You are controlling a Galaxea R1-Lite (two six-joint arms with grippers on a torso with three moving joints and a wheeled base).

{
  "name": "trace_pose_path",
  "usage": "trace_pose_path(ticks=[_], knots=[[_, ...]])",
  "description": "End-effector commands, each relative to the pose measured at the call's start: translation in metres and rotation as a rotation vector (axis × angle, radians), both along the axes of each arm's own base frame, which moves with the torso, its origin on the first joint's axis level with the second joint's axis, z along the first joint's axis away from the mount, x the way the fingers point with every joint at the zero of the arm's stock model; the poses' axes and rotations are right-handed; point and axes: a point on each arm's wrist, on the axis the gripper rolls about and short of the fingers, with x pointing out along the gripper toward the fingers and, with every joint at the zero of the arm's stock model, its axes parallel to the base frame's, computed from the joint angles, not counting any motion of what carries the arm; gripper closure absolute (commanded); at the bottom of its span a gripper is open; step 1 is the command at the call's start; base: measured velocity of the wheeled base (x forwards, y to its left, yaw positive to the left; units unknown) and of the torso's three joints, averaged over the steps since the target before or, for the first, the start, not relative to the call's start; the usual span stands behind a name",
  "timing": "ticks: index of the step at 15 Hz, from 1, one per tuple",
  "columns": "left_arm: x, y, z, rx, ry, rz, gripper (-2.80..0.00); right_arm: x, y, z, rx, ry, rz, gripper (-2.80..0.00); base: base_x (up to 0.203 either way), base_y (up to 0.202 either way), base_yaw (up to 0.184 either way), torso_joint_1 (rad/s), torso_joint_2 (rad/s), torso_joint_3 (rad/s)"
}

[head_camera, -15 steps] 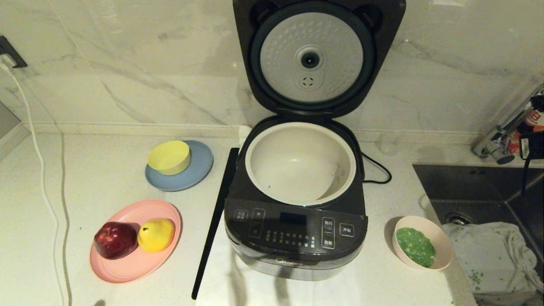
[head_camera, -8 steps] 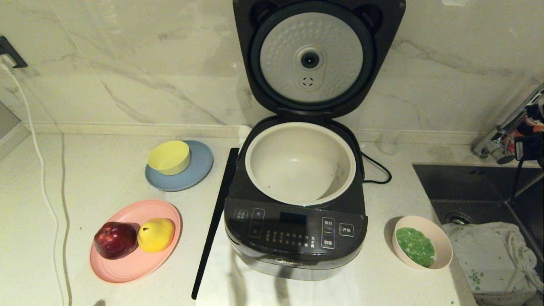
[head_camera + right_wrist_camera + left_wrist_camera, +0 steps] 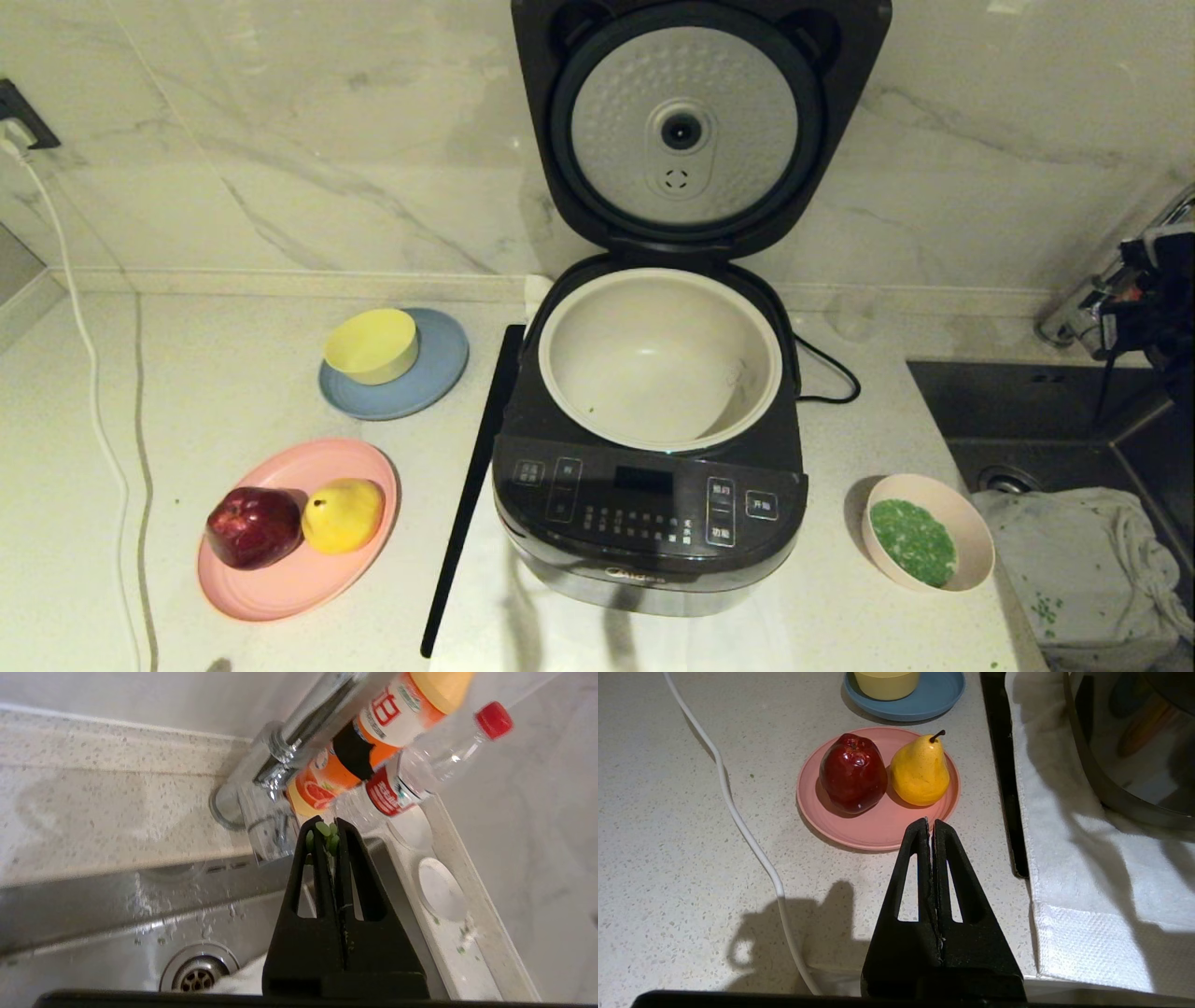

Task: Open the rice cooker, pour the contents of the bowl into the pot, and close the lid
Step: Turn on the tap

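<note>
Dark grey rice cooker [image 3: 653, 485] with hinged lid [image 3: 695, 121] raised, cream-white pot [image 3: 560, 355] exposed, pale pink bowl [image 3: 976, 537] of green bits [image 3: 912, 541] set beside it, right gripper [image 3: 329, 830] closed above steel sink [image 3: 93, 919], left gripper [image 3: 930, 823] closed near pink plate [image 3: 878, 828].

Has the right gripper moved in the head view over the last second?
Yes. The right gripper has come further into view at the right edge, shifting left and up across the faucet, above the sink.

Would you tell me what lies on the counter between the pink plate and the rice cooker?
In the head view, a long black strip lies between the pink plate and the rice cooker, along a white cloth's edge.
</note>
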Motion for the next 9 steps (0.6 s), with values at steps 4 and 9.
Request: trace_pose_path(ticks=[4,9], knots=[[0.001,0.0,-0.002,0.001,0.008,0.0,0.0,0.026,-0.007,-0.016,0.003,0.007,0.003,0.0,0.0,0.0,0.0,0.0,0.0,0.0],[0.001,0.0,-0.002,0.001,0.008,0.001,0.0,0.047,-0.012,-0.017,-0.001,-0.009,0.003,0.0,0.0,0.0,0.0,0.0,0.0,0.0]])
